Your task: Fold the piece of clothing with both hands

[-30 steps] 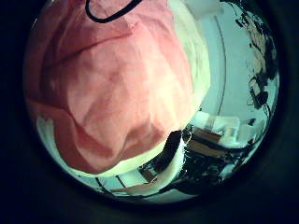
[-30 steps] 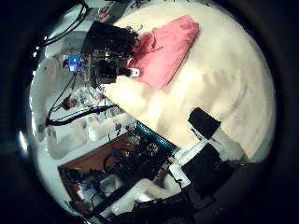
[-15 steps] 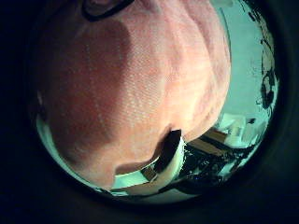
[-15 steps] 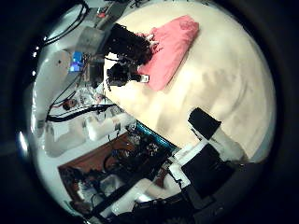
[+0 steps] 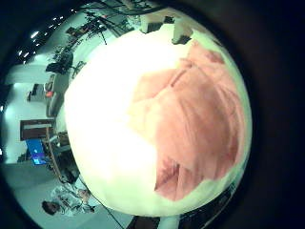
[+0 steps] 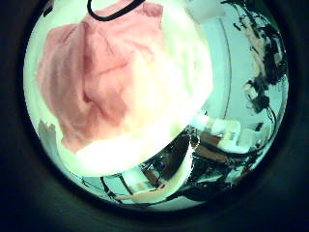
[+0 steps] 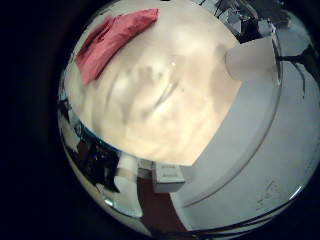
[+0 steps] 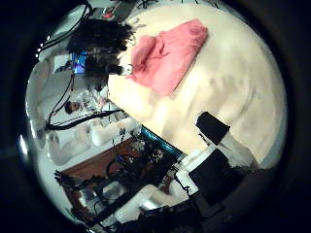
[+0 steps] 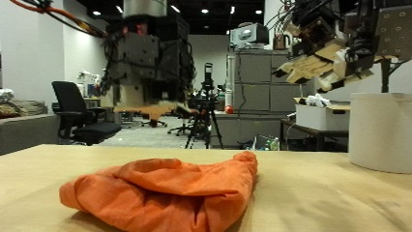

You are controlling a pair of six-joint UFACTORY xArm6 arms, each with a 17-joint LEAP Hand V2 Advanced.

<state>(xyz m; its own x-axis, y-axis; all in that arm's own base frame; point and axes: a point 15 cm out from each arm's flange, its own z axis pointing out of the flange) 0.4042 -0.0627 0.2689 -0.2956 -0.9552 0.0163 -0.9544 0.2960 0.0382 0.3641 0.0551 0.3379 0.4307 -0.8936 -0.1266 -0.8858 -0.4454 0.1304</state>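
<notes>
1. Half a second ago the garment filled the left thumb side palm view; now it takes up less of it and bare worktop shows beside it, so the left hand point(image 9: 146, 66) has lifted away from the cloth.
2. From the right thumb side palm view, that hand point(image 8: 97, 44) has stayed well away from the garment, where it was a moment ago.
3. An orange garment point(image 9: 167, 193) lies crumpled in a loose heap on the pale wooden worktop point(image 9: 335, 198), with nothing touching it.
4. Above the heap, the left hand hangs in the air; its fingers look released and hold nothing.
5. Well apart from the cloth, the right hand point(image 9: 325, 50) hovers high up with its fingers relaxed and spread, empty.
6. A white cylindrical container point(image 9: 381, 130) stands on the worktop below the right hand.
</notes>
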